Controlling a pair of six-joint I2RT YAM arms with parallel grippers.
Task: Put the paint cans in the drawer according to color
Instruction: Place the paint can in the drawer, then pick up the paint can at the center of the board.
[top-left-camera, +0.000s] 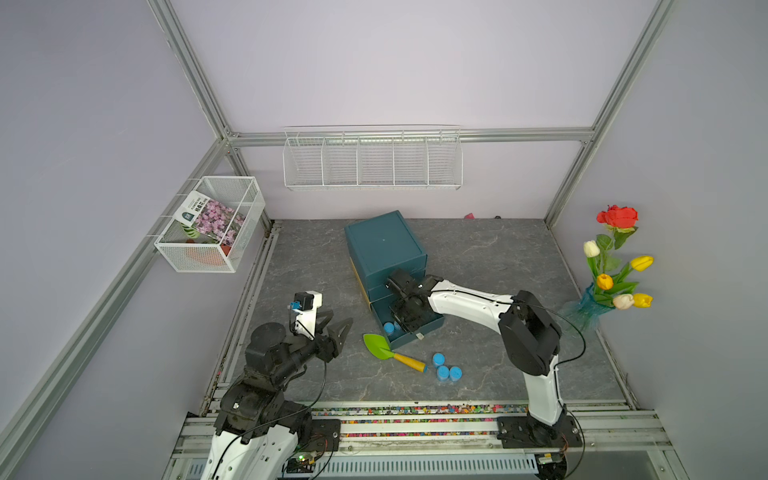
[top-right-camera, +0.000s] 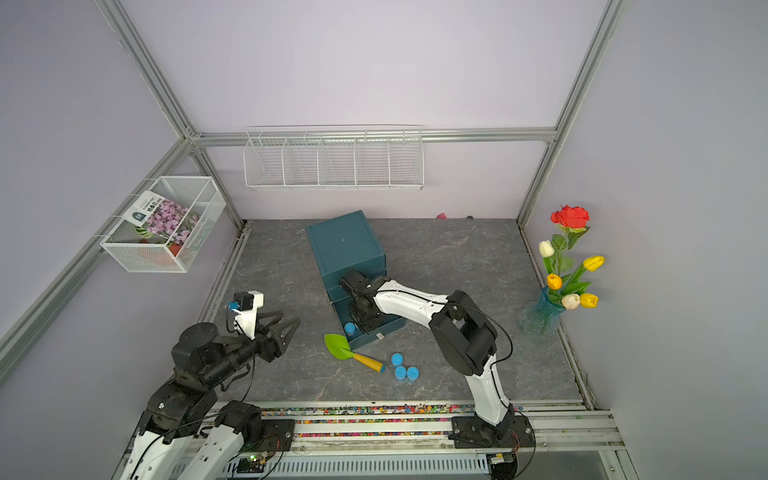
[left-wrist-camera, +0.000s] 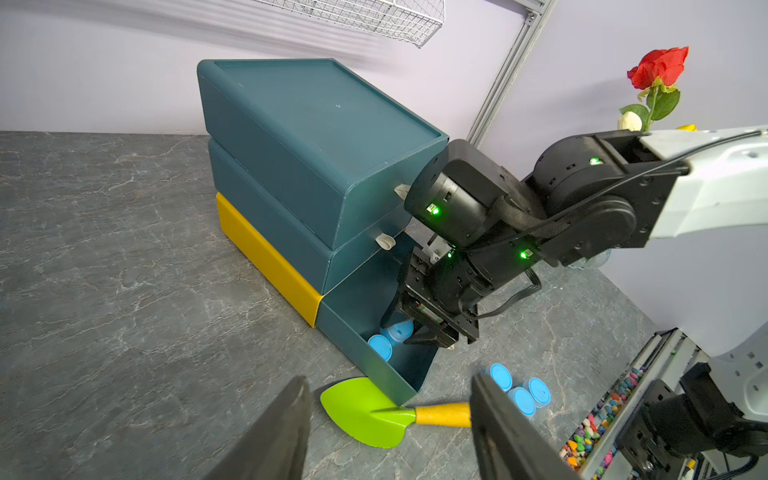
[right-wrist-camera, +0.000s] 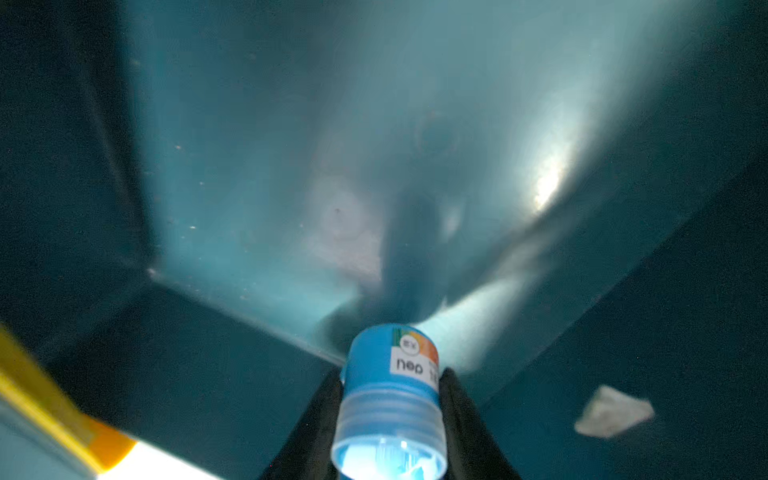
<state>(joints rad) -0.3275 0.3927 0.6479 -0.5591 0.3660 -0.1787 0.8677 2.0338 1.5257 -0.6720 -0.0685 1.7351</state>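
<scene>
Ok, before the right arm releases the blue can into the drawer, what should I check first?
1. Grip of the right gripper on the held blue can: ok, it sits between both fingers.
2. Held can inside the open bottom drawer: ok, teal walls surround it.
3. Colour match: ok, another blue can lies there.
4. Free floor under the held can: cannot tell.
5. Left gripper out of the way: ok, open, apart from the drawer.
6. All cans stored: not ok, three blue cans stand by the trowel.
</scene>
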